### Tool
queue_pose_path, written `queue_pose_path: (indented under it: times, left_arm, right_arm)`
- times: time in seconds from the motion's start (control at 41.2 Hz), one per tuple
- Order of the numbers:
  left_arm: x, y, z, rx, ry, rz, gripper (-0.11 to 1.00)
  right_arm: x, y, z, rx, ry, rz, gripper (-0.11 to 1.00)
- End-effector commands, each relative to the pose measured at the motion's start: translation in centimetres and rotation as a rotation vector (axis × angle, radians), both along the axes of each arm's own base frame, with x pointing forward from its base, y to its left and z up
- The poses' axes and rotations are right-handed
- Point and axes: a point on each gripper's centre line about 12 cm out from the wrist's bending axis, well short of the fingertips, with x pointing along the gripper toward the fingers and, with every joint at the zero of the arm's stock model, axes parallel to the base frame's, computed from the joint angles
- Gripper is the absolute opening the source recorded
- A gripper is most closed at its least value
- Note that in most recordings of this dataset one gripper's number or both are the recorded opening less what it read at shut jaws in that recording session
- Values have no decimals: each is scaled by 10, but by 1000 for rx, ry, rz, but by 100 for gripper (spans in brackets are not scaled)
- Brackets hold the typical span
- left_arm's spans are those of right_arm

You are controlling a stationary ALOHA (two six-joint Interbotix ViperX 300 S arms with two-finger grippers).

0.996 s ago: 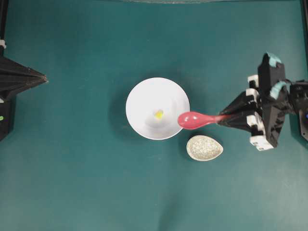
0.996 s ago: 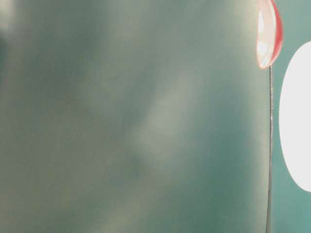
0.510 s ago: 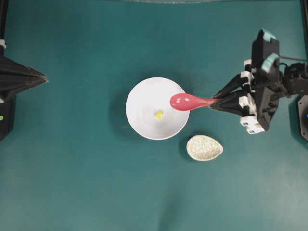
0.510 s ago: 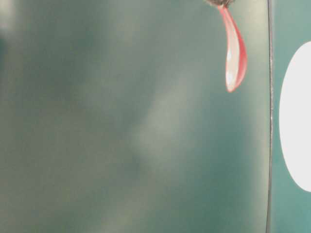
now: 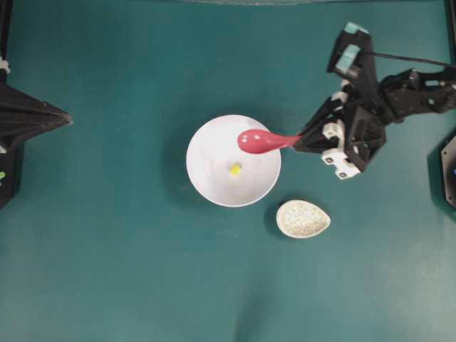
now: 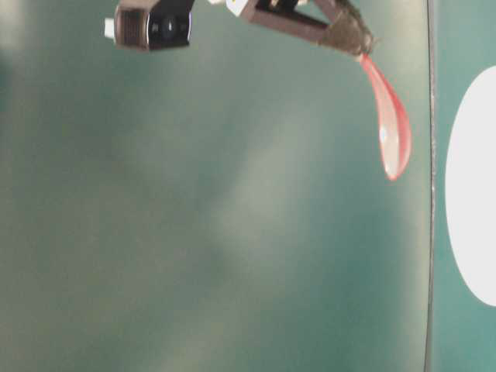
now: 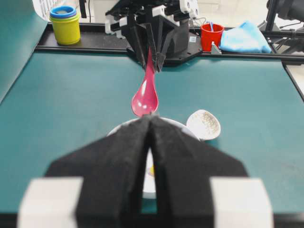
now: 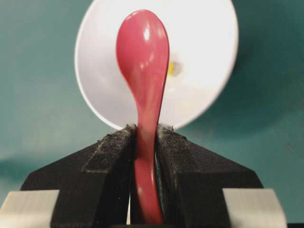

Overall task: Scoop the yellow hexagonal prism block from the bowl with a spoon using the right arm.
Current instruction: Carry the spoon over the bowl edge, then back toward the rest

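The white bowl (image 5: 206,160) sits mid-table with the tiny yellow block (image 5: 234,169) near its centre. My right gripper (image 5: 301,141) is shut on the handle of the pink-red spoon (image 5: 258,141), whose scoop hangs over the bowl's upper right part, above and just right of the block. In the right wrist view the spoon (image 8: 142,52) points over the bowl (image 8: 204,42), with the block (image 8: 171,68) just right of the scoop and the gripper (image 8: 145,130) clamping the handle. My left gripper (image 5: 65,115) is shut and empty at the far left edge.
A speckled beige spoon rest (image 5: 303,219) lies just below and right of the bowl. In the left wrist view a yellow cup (image 7: 65,23), a red cup (image 7: 211,35) and a blue cloth (image 7: 247,38) stand beyond the table's far edge.
My right arm has swung left and toward the top of the overhead view, carrying the spoon's scoop from the bowl's right rim to over its inside. The left arm has not moved.
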Motion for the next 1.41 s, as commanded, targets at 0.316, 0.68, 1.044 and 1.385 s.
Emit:
queue_pose_path:
  times: [0.316,0.68,1.044,1.385]
  left_arm:
    - [1,0,10,-1,-17,2,3]
    - [1,0,10,1,-12,2,3]
    - [1,0,9,-1,-8,2,3]
    - [1,0,9,-1,-8,2,3]
  right_arm:
    - [25,-6,10,46,121,62,20]
    - [21,-17,7,-44,271,34,15]
    - [9,-4,37,-79,198,74,15]
    - [-18,32,50,-108,105,160,15]
